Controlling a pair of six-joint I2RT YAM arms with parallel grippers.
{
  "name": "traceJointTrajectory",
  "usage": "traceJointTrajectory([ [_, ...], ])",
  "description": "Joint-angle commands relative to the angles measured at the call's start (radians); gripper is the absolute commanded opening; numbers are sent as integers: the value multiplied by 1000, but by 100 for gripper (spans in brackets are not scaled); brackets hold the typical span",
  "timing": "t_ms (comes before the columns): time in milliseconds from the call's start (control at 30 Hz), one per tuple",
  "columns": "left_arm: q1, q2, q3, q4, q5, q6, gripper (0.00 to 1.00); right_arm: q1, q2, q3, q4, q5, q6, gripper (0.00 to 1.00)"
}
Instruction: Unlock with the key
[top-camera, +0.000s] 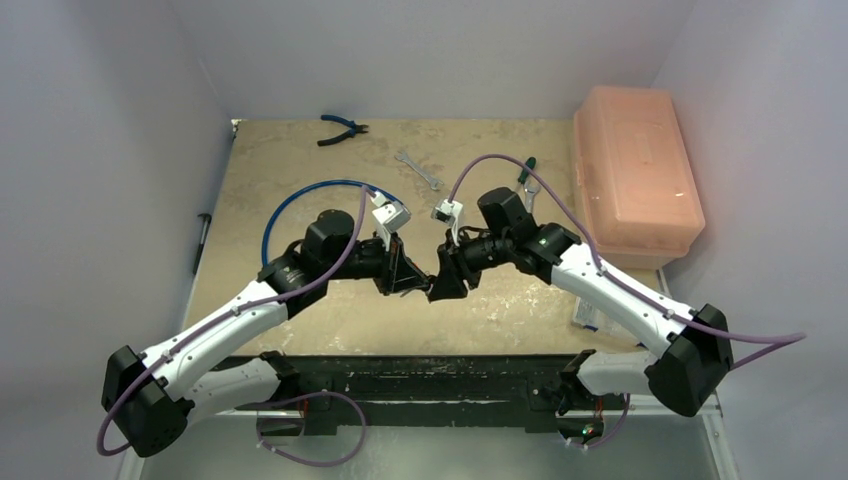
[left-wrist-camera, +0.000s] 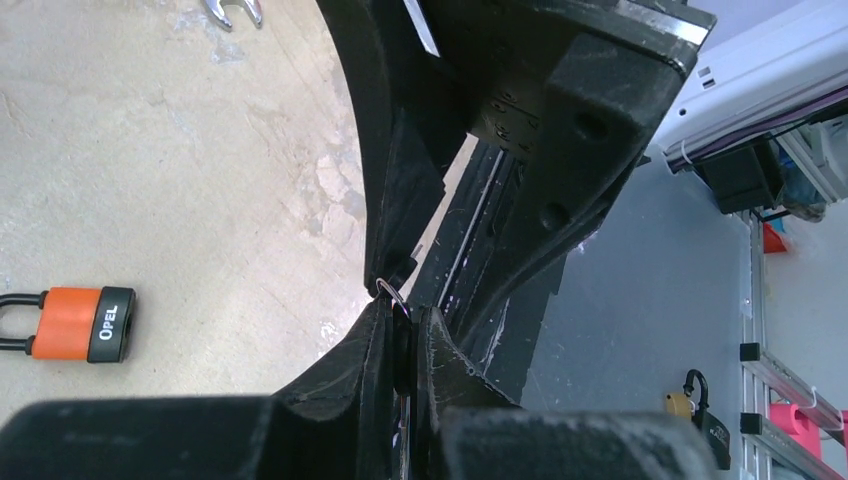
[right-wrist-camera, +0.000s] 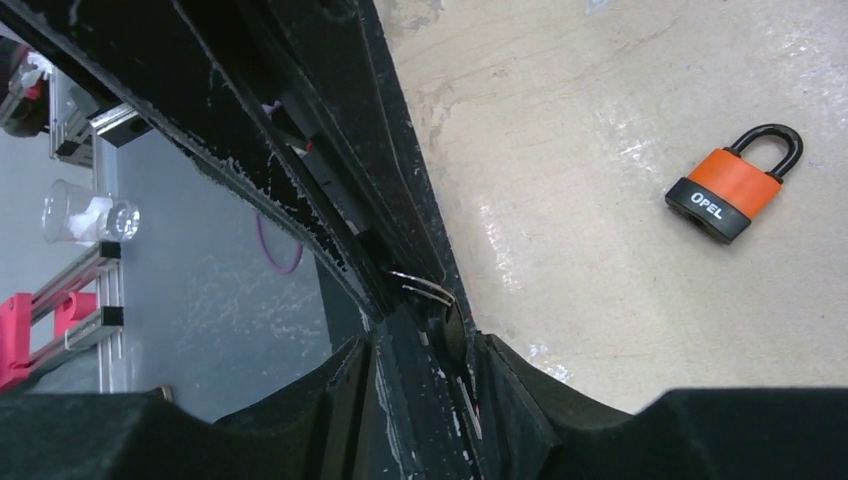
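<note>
Both arms meet tip to tip at the middle of the top view, over the tabletop (top-camera: 490, 322). The left fingers (left-wrist-camera: 372, 370) are pinched together on the key (left-wrist-camera: 404, 400), and its wire ring (left-wrist-camera: 392, 294) pokes out just past the tips. The right fingers (right-wrist-camera: 515, 395) stand apart on either side of that same spot. The orange OPEL padlock (right-wrist-camera: 735, 190) lies flat on the tabletop at the upper right of the right wrist view, well apart from the key.

padlock (right-wrist-camera: 735, 195): orange body, black OPEL base, black shackle closed, lying flat
key ring (left-wrist-camera: 394, 294): thin metal loop at left gripper (left-wrist-camera: 404, 318) tips, key itself hidden
</note>
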Motion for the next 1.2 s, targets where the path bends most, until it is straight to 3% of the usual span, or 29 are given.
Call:
traceJointTrajectory([
  [0,0,-19,48,21,-5,18,0,6,-46,-8,27,-43,-4,48],
  [167,0,-40,55,10,-94,-3,0,6,-117,-42,117,57,81,73],
  [333,0,-51,51,35,-193,-82,0,3,-230,-147,254,385,279,85],
  [567,-1,-97,22,131,-296,-209,0,3,-392,-269,405,618,545,84],
  [833,0,-126,-65,375,-278,-316,0,4,-509,-545,838,677,1007,80],
  [1167,0,-111,-91,440,-237,-278,0,6,-423,-475,888,690,1156,77],
])
